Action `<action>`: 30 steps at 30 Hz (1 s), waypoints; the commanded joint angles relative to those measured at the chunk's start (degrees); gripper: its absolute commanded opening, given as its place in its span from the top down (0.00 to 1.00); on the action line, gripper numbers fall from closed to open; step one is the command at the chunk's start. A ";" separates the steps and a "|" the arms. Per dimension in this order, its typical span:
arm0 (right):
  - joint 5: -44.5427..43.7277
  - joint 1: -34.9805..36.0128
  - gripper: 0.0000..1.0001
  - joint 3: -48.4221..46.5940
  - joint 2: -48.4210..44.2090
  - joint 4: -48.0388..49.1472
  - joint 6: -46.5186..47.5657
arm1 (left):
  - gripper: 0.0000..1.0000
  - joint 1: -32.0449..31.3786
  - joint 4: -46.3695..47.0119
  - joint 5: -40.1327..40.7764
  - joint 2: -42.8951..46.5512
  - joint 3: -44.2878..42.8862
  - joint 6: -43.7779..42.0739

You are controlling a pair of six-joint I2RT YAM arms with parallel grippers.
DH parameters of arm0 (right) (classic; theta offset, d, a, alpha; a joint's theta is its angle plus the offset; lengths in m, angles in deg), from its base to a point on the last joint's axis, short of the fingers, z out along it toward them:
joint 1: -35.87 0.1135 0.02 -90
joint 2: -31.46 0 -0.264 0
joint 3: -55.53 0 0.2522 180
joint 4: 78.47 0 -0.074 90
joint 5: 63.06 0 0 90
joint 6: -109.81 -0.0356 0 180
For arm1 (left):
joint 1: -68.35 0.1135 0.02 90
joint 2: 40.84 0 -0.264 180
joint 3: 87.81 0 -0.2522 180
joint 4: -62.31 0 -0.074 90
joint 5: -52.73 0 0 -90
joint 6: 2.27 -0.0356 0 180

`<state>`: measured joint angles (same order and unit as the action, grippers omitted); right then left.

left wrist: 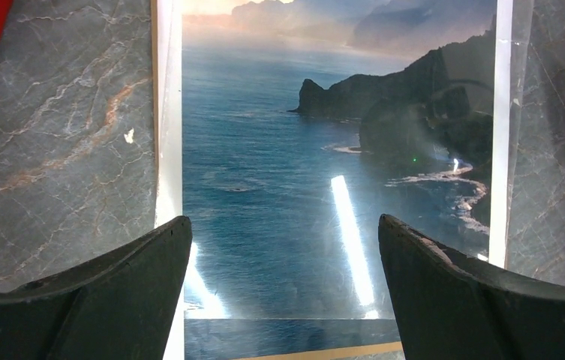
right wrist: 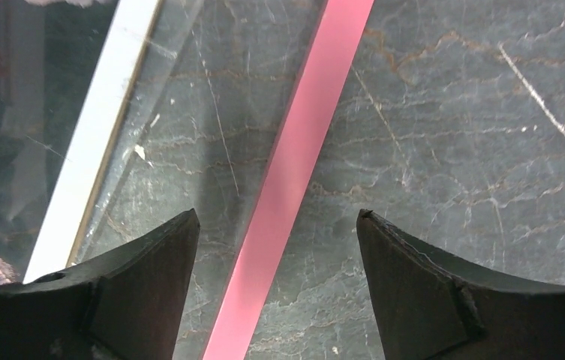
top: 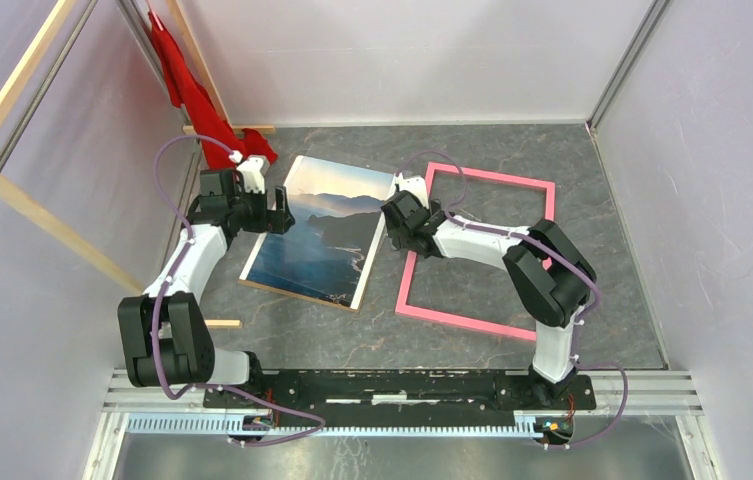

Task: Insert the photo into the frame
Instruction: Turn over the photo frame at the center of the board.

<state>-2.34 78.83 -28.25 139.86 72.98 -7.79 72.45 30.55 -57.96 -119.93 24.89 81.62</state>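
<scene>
The photo (top: 322,235), a print of blue sea and dark mountains, lies face up left of centre; it fills the left wrist view (left wrist: 279,150). The pink frame (top: 462,321) lies flat to its right, front up, close to the photo's right edge. My left gripper (top: 279,212) is open and empty over the photo's left edge, its jaws wide apart above the sea (left wrist: 283,225). My right gripper (top: 399,222) is open and empty, its jaws on either side of the frame's left rail (right wrist: 294,172) from above (right wrist: 275,217).
A thin tan board edge (left wrist: 317,351) shows under the photo's near side. A glossy white-edged strip (right wrist: 91,150) runs along the photo's right side. A red cloth (top: 187,90) hangs at the back left by wooden bars (top: 12,190). Pale walls enclose the table.
</scene>
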 commanded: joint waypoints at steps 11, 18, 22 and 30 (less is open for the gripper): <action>2.65 1.38 0.41 -0.83 4.24 -1.72 -6.76 | 0.00 -0.33 -4.21 -5.32 3.18 0.10 -4.73; 5.37 1.45 0.88 -0.54 2.65 -2.16 -8.34 | 0.00 -0.89 -6.93 -6.28 4.05 -1.12 -3.98; 6.50 1.42 1.00 -1.59 -1.85 -4.02 -8.61 | 0.00 -1.27 -7.18 -7.78 6.07 0.83 -2.63; 5.76 1.44 1.00 -4.17 -15.11 -8.64 -11.37 | 0.00 -1.55 -7.83 -7.49 11.05 5.69 -5.84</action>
<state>4.87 80.02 -28.40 133.94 65.77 -17.41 71.09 24.04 -63.55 -111.99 28.94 78.82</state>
